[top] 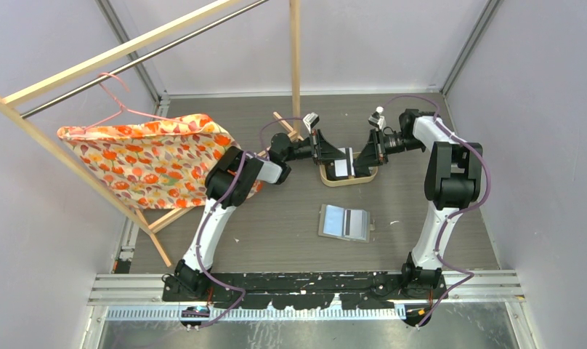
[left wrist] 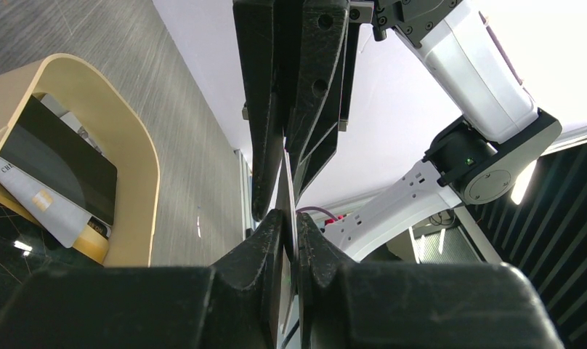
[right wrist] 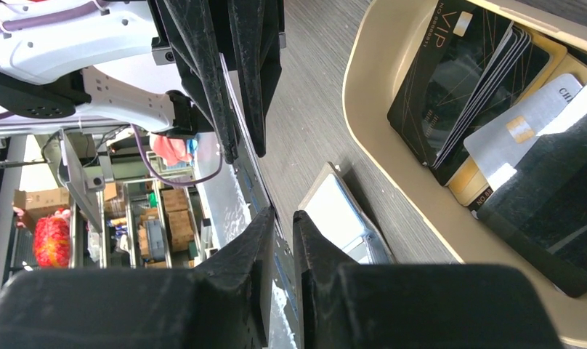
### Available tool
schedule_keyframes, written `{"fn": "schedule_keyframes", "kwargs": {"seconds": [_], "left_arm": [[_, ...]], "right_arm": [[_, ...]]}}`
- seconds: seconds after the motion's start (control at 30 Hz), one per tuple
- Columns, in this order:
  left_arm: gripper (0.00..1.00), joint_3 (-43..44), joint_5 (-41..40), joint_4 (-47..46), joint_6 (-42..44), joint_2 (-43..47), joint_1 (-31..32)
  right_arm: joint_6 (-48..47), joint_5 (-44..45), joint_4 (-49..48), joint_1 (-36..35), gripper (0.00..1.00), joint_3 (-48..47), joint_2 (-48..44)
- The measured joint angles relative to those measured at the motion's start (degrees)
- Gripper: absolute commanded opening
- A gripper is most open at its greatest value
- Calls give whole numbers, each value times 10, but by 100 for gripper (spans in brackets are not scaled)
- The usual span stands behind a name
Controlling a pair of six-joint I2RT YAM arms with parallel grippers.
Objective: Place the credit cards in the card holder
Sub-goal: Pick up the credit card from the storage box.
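Grey tbl [top: 276, 218], card holder [top: 343, 222] open flat, dark + whitish cards [left wrist: 58, 163] in tray [left wrist: 144, 163]

From high behind the near edge we looked down over the whole surface [top: 276, 233]. Each wrist camera sat close behind its jaws, facing the other's; all three shared the far tray [top: 327, 179].
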State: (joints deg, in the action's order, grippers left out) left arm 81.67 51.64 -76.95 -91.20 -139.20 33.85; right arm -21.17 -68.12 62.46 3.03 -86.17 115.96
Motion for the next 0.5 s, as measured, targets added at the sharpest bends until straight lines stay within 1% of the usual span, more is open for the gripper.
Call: {"fn": "schedule_keyframes", "kwargs": {"seconds": [0.23,0.5], "left_arm": [[12,7,7,0,-3,-4,0],[11,11,10,-2,-15,-5,0]], "right_arm": [[-11,11,-2,-4,22,1,-4],[-17,31,-33,-7,23,23,-39]]}}
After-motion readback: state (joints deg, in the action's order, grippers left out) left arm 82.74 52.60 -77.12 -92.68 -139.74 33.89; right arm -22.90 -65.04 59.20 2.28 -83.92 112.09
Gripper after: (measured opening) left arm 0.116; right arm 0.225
